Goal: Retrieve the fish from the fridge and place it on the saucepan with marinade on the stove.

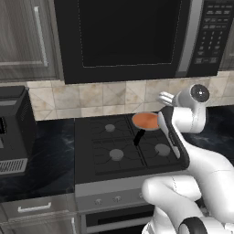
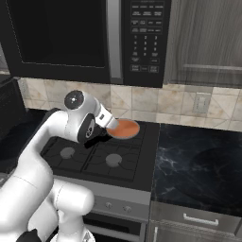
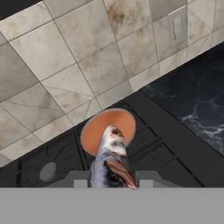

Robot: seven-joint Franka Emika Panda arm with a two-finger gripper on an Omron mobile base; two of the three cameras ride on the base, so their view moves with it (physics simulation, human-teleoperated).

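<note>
A grey fish [image 3: 110,159] with a reddish fin sticks out between my gripper [image 3: 112,182] fingers, which are shut on it. The fish's head hangs over the marinade [image 3: 95,132], a flat orange-brown disc in the small saucepan [image 1: 146,120] on the back right burner of the black stove [image 1: 106,151]. The pan's short black handle [image 1: 138,136] points toward the front. In the right base view my gripper [image 2: 111,125] is just left of and above the saucepan [image 2: 125,129]. The fridge is out of view.
A black microwave [image 1: 128,36] hangs low over the stove. A dark appliance [image 1: 13,128] stands on the counter to the left. Black marbled counter [image 2: 198,170] lies to the right, beneath a wall outlet [image 2: 202,102] and a grey cabinet [image 2: 208,42].
</note>
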